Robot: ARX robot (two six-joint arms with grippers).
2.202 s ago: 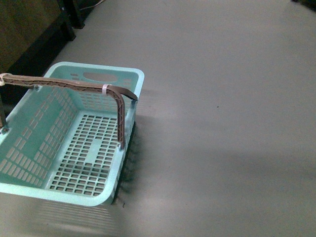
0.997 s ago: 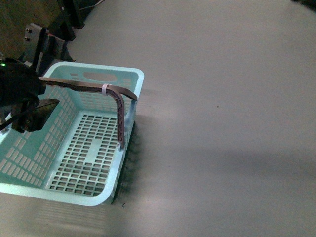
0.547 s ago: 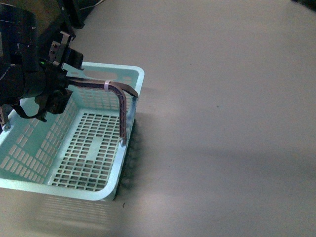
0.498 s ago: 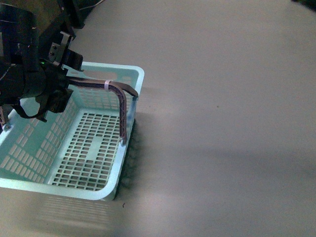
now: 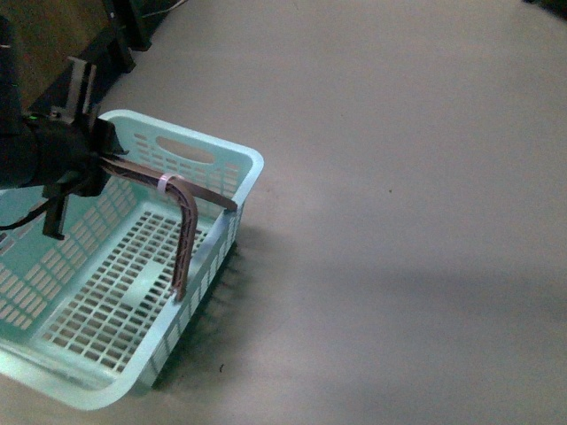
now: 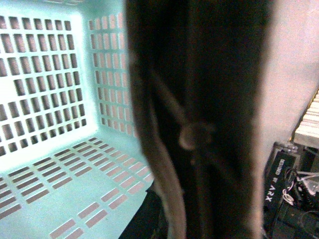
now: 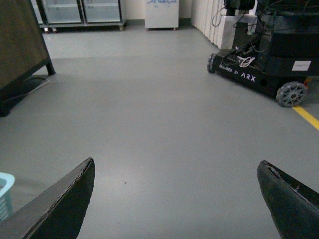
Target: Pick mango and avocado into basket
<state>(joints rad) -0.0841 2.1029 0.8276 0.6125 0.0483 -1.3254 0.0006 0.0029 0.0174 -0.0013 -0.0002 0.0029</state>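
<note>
Low at front-left, light teal slotted plastic basket (image 5: 250,164) lies skewed on grey floor (image 5: 399,221). Left gripper (image 5: 89,164) clamps its brown ribbed swing handle (image 5: 184,221). Right gripper (image 7: 175,162) is spread wide and empty, likely the picking arm. Mango, avocado not visible.

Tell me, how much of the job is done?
Nothing is done yet: the basket is empty. Right now the left gripper grips the handle. The right gripper is open and holds nothing. Left to do: both the mango and the avocado, and neither is in view.
</note>
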